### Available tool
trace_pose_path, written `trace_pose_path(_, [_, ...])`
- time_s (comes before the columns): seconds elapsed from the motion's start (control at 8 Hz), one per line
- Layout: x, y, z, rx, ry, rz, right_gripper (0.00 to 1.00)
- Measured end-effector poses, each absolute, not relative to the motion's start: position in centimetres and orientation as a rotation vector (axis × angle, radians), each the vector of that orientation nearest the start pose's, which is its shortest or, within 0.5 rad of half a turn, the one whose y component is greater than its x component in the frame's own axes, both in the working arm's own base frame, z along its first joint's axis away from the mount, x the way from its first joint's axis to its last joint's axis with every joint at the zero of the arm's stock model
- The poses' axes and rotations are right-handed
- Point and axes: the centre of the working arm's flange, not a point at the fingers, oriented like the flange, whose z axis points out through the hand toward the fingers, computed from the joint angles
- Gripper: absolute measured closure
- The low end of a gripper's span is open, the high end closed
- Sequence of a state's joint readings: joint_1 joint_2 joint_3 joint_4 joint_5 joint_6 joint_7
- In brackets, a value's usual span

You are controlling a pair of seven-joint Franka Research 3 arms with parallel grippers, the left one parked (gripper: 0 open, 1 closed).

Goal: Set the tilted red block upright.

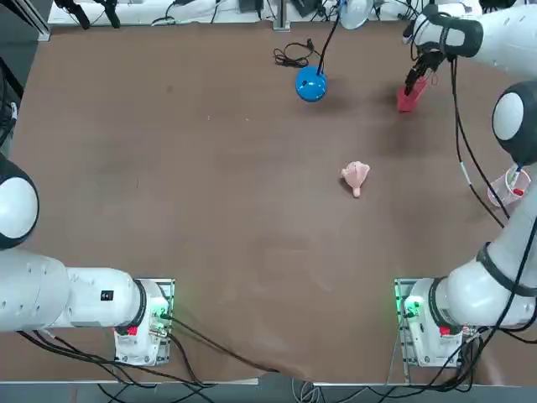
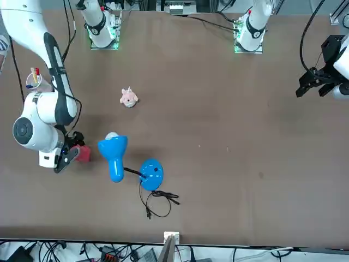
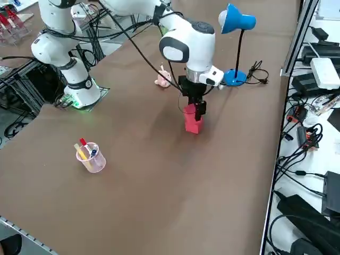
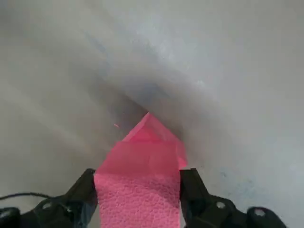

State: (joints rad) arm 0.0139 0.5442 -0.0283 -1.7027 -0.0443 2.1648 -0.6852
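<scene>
The red block (image 1: 409, 98) (image 3: 192, 123) rests on the brown table at the far right, leaning a little rather than standing straight. My right gripper (image 1: 417, 81) (image 3: 197, 109) comes down onto its upper end from above. In the right wrist view the block (image 4: 142, 161) fills the gap between the two black fingers (image 4: 85, 190), which press against its opposite sides. From the front, the block (image 2: 83, 154) peeks out beside the gripper (image 2: 73, 147) near the lamp.
A blue desk lamp (image 1: 310, 84) (image 3: 236, 21) with a black cable (image 1: 294, 54) stands just left of the block. A pale pink lumpy toy (image 1: 356, 176) lies mid-table. A clear cup of pens (image 1: 509, 189) (image 3: 91, 156) sits near the right edge.
</scene>
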Motion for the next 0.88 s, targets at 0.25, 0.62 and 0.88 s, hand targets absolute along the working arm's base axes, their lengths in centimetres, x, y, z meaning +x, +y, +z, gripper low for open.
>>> trace_pose_path(0.25, [66.6, -1.0, 27.5, -2.984, -1.051, 0.131, 0.23])
trace_pose_path(0.62, [67.0, -1.0, 29.1, -3.068, -0.825, 0.09, 0.3])
trace_pose_path(0.88, [66.9, -1.2, 30.7, -3.13, -0.555, 0.097, 0.3])
